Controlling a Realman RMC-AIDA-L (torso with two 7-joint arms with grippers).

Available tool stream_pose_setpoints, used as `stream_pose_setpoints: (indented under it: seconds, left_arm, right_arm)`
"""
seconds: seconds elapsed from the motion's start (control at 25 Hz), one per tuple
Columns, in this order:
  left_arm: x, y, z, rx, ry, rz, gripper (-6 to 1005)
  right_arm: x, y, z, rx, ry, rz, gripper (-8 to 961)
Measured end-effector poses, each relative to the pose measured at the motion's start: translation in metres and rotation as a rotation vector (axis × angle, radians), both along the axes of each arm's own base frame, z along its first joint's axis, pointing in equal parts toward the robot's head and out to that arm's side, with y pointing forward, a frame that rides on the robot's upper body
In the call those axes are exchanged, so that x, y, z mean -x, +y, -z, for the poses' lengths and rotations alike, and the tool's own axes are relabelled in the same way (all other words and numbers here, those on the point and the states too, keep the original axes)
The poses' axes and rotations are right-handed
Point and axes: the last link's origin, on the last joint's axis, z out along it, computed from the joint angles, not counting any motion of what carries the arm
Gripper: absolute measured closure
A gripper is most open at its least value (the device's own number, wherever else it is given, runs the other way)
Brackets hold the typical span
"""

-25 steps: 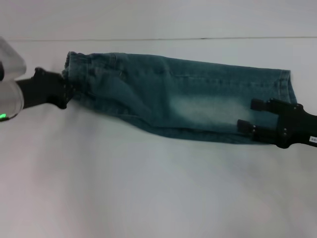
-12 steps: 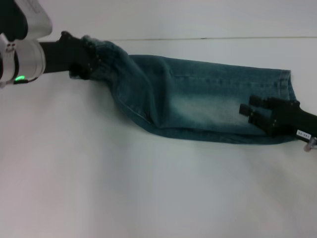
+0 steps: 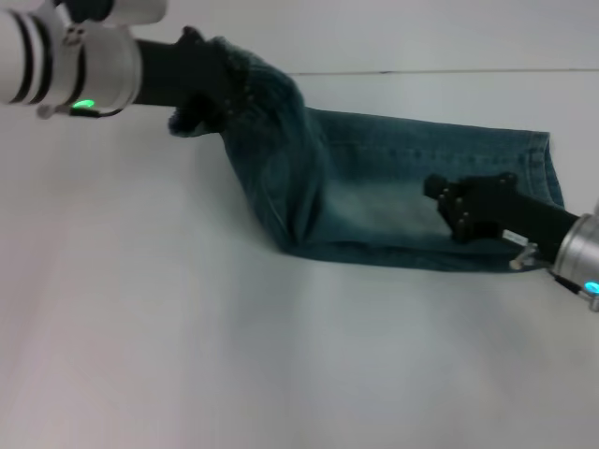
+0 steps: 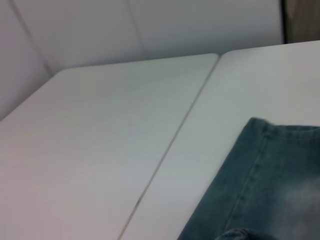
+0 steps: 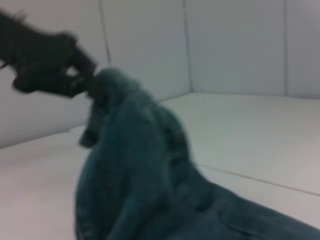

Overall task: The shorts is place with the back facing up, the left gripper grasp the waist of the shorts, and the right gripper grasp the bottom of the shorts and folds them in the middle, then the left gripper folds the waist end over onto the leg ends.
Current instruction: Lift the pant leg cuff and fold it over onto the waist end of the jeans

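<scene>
Shorts waist lifted by left tool; right tool over fabric.

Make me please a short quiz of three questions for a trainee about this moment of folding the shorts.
1. True or false: the left end effector holds the waist lifted off the table.
2. Which end effector rests low over the leg end of the shorts?
3. Multiple choice: the shorts are (A) folded lengthwise, (B) fully spread, (C) hanging in the air.

Key: 1 true; 2 the right end effector; 3 A.
</scene>
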Motion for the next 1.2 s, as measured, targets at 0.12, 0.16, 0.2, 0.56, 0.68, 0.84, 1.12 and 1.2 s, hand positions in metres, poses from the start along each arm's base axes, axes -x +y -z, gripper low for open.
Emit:
stream_pose_setpoints:
  seconds: [0.12, 0.16, 0.2, 0.56, 0.68, 0.84, 1.12, 1.2]
  left_arm:
    - [-0.024, 0.0, 0.005, 0.034, 0.027, 0.027, 918]
    - [-0.032, 0.0, 0.006, 0.044, 0.035, 0.036, 918]
    - [-0.041, 0.0, 0.009, 0.058, 0.046, 0.042, 918]
    - [-0.11, 0.0, 0.03, 0.117, 0.127, 0.11, 921]
    - [-0.131, -0.002, 0.039, 0.135, 0.135, 0.131, 924]
    - [-0.153, -0.005, 0.051, 0.149, 0.137, 0.14, 924]
    - [-0.177, -0.01, 0.078, 0.154, 0.159, 0.163, 924]
    - [-0.179, -0.01, 0.082, 0.157, 0.159, 0.162, 924]
  right_arm:
    - [0.007, 0.002, 0.008, 0.021, -0.012, -0.022, 860]
    - [0.009, 0.003, 0.009, 0.027, -0.014, -0.028, 900]
    - [0.01, 0.003, 0.011, 0.032, -0.015, -0.033, 940]
    - [0.007, -0.002, 0.022, 0.043, -0.031, -0.011, 954]
    - [0.003, -0.006, 0.023, 0.041, -0.032, 0.002, 954]
    - [-0.002, -0.01, 0.023, 0.042, -0.035, 0.011, 954]
    - [-0.004, -0.014, 0.024, 0.04, -0.04, 0.006, 953]
    - [-0.004, -0.014, 0.024, 0.039, -0.044, 0.002, 953]
